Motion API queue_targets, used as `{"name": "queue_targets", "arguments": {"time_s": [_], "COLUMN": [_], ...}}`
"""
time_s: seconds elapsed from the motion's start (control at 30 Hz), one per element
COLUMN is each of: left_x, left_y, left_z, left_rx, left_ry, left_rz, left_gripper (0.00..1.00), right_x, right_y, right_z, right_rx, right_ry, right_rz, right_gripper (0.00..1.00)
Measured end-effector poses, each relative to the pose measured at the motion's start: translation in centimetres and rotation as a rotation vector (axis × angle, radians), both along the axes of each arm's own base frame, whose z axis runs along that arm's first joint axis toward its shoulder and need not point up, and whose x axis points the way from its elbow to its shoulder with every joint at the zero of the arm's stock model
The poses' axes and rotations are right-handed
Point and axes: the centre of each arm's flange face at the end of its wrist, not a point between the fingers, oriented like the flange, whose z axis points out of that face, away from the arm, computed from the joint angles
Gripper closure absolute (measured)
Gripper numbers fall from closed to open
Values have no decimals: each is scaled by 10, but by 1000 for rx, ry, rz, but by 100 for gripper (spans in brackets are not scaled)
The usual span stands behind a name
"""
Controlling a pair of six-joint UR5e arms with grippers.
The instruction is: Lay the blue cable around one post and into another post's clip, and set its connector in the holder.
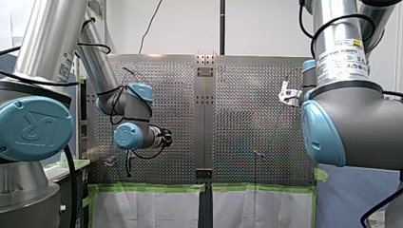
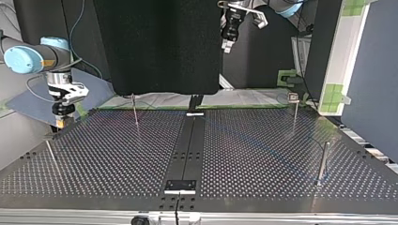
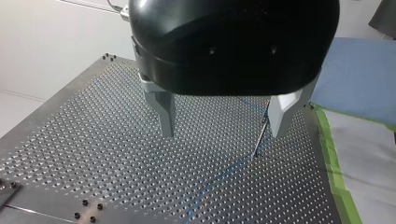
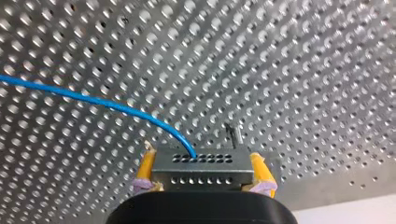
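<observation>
The connector (image 4: 201, 170), a grey block with rows of small holes, sits right at the right wrist camera. It is pinched from both sides between the yellow pads (image 4: 145, 168) of my right gripper (image 4: 201, 161), whose jaws are closed to the block's width. The blue cable (image 4: 93, 100) leaves the block's top face and arcs away over the perforated table (image 4: 303, 70). A short pin (image 4: 233, 133) stands just ahead of the block.

Across the top view from its left, my right gripper hangs low over the table's far left corner. Nearer the camera a thin rod (image 2: 50, 157) rises from the plate, and a slim post (image 2: 135, 110) stands near the far edge. The black centre strip (image 2: 187, 145) runs towards the camera. Right of it, a post with a small head (image 2: 294, 99) stands near the far edge. A stouter metal post (image 2: 323, 161) stands nearer the camera and further right. My left gripper (image 2: 227, 46) hangs high above the table near the middle.

In the left wrist view its metal fingers (image 3: 166, 116) are spread wide with nothing between them. On the table below, the cable runs past the foot of a narrow post (image 3: 260, 137) just beside one finger.
</observation>
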Motion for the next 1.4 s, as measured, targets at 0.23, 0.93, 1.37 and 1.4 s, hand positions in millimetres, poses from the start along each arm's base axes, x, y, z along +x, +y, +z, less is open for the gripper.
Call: {"name": "queue_targets", "arguments": {"time_s": [0.23, 0.93, 1.37, 1.4], "left_x": [0, 2, 2, 2], "left_y": [0, 5, 9, 10], "left_z": [0, -1, -2, -2], "left_rx": [4, 35, 49, 52], "left_ry": [3, 16, 25, 27], "left_rz": [2, 35, 61, 65], "left_gripper": [0, 0, 0, 0], "right_x": [-9, -34, -48, -48], "right_y": [-6, -21, -30, -30], "right_z": [7, 26, 35, 35], "right_rx": [-3, -23, -76, -82], "right_ry": [32, 124, 149, 147], "right_rz": [-15, -27, 21, 25], "right_gripper": [100, 100, 100, 100]}}
